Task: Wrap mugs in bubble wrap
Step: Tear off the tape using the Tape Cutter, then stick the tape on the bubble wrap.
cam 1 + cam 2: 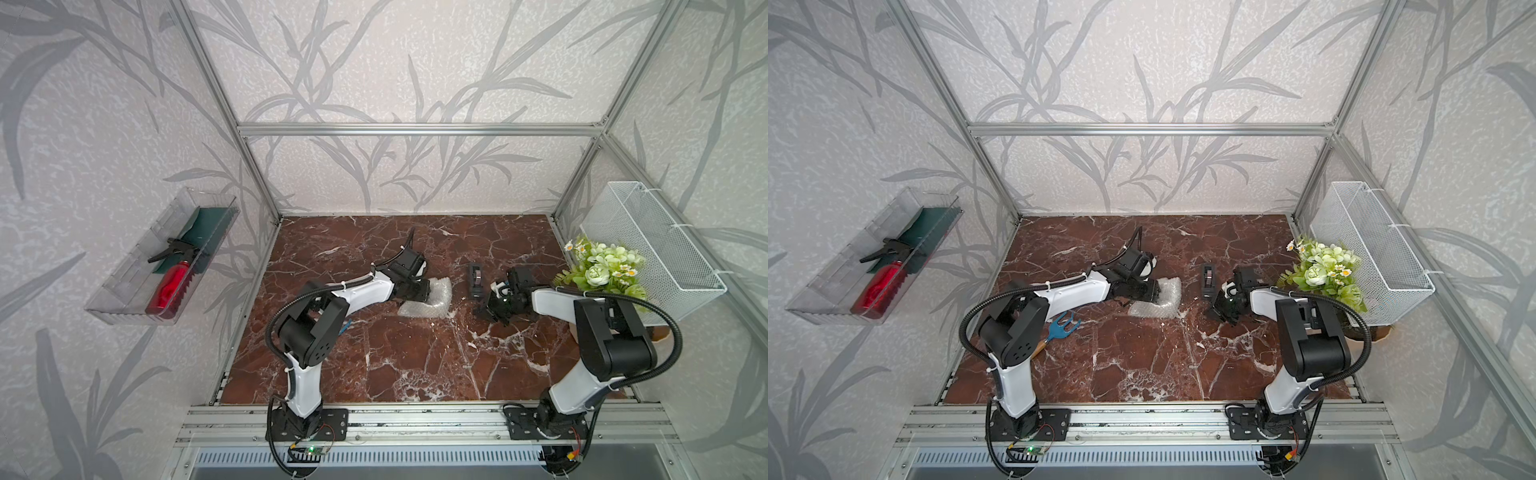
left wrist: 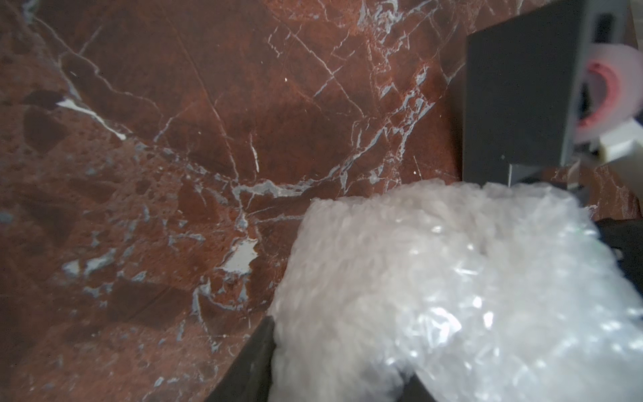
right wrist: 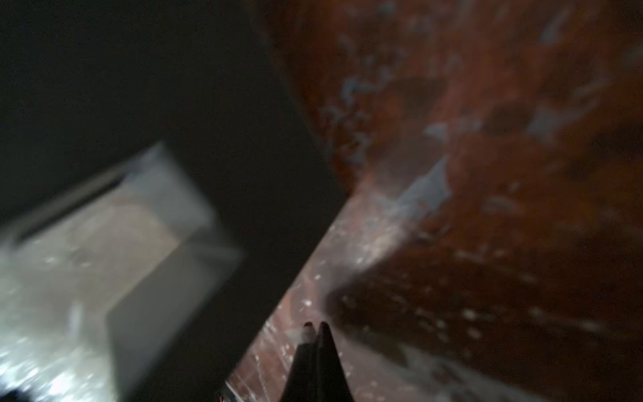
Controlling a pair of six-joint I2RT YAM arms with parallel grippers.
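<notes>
Holding the bundle of bubble wrap (image 1: 430, 302) near the middle of the table (image 1: 374, 365), the left gripper (image 1: 424, 292) has its jaws part-way open and clamped across the sheet. The mug cannot be seen; it is probably inside that bundle. At 2 o'clock from it stands a tape dispenser (image 1: 475, 280), and at 3 o'clock the right gripper (image 3: 316, 329) has its jaws shut tight. A clear strip (image 3: 365, 243) that looks like tape runs past their tips, though blur hides whether they pinch it. The step seems to be taping the wrap closed. Next, the strip must reach the wrap and be pressed down while the left arm steadies the bundle.
</notes>
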